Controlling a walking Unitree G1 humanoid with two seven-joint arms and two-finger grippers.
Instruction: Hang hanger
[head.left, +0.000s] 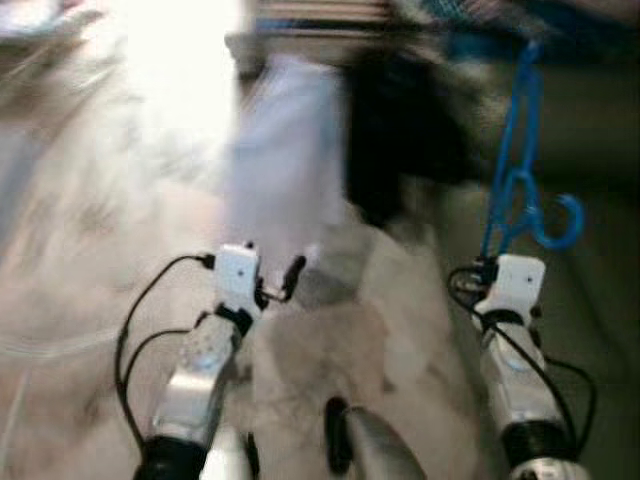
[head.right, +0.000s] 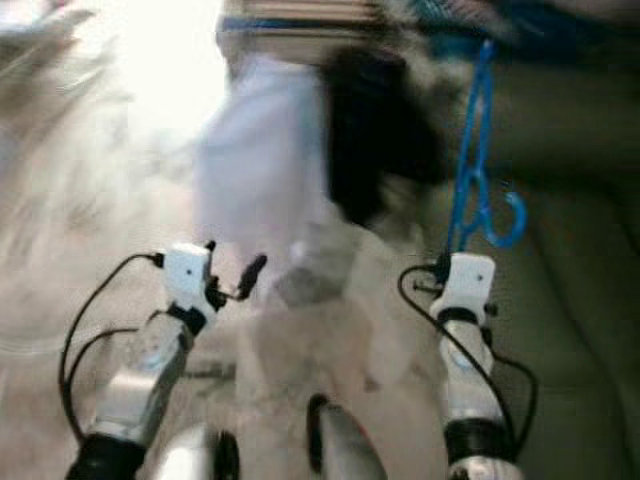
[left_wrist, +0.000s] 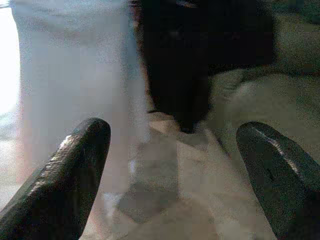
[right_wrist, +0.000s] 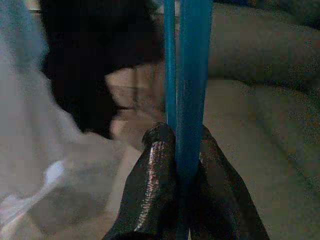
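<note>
Our right pincer (right_wrist: 177, 165) is clamped tight on a blue hanger (right_wrist: 187, 85), the two black fingers (right_wrist: 155, 185) pressing against the plastic bar from both sides. In the head views we see the right pincer (head.left: 492, 262) raised in front of us, and the hanger (head.left: 515, 165) rising straight up out of it, with its curved hook (head.left: 560, 225) just beside and a little above the pincer, pointing to our right. Our left pincer (left_wrist: 175, 165) stands wide apart with nothing between its fingers (left_wrist: 65, 170); in the head view it (head.left: 280, 285) sits forward on our left, well apart from the hanger. Beyond both pincers hang a white garment (head.left: 285, 150) and, just beside it to the right, a black garment (head.left: 395, 130), both blurred. Behind the hanger on the right we see an olive-green cushioned surface (head.left: 590, 130), too smeared to name with certainty. The pale floor (head.left: 90, 230) lies below on the left, washed by bright light.
</note>
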